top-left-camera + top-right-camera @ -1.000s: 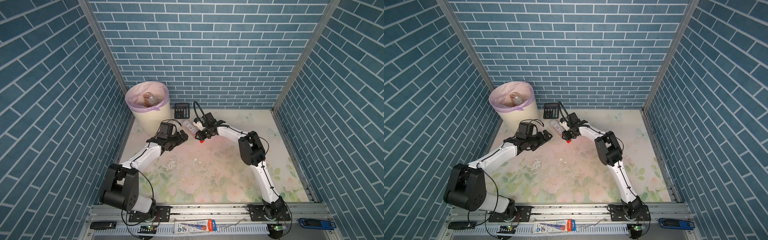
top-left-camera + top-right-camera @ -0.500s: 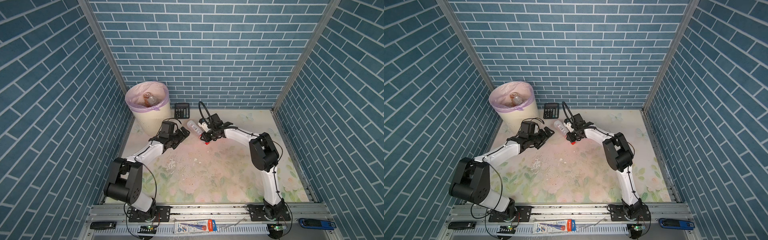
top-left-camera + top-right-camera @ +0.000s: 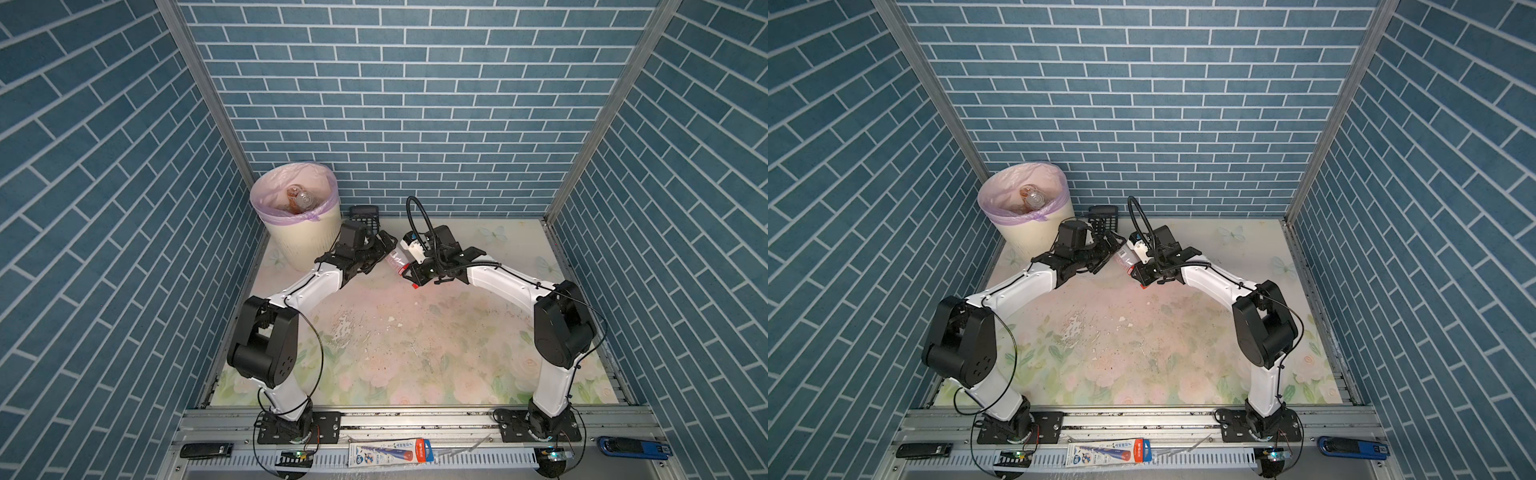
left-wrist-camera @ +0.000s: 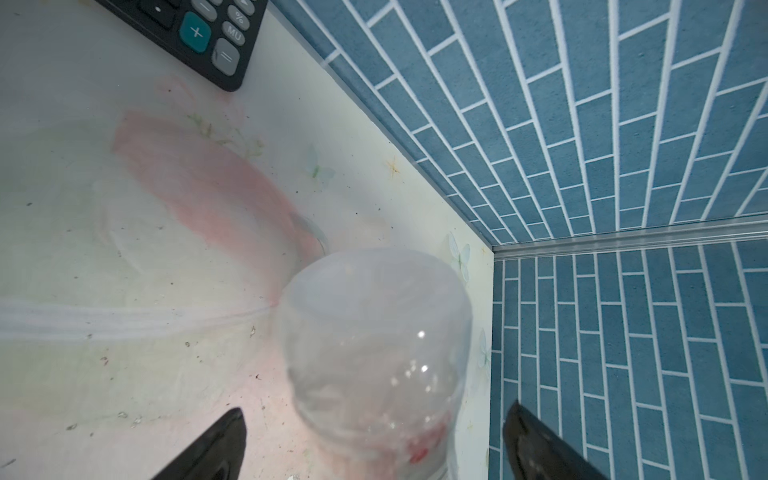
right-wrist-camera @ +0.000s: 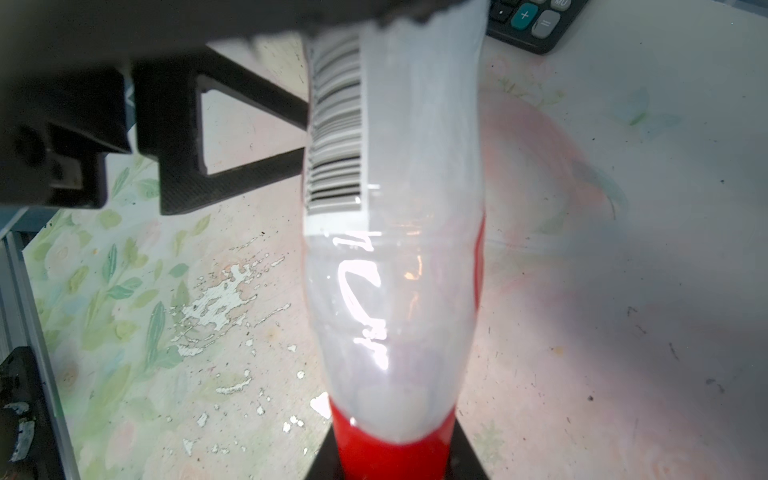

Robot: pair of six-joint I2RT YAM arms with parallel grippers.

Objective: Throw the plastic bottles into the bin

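Clear bottle (image 4: 374, 332) between parted fingers of left claw (image 4: 376, 409)

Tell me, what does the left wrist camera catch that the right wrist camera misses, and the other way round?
Only the left wrist view: the blue brick wall, a metal corner strip, and the clear bottle seen base-on.
Only the right wrist view: the barcode label, the red cap pinched between the right fingers, and a flaking patch on the floral mat.
Both: the clear bottle, the calculator, the floral mat, and the left fingers, open either side of the bottle.
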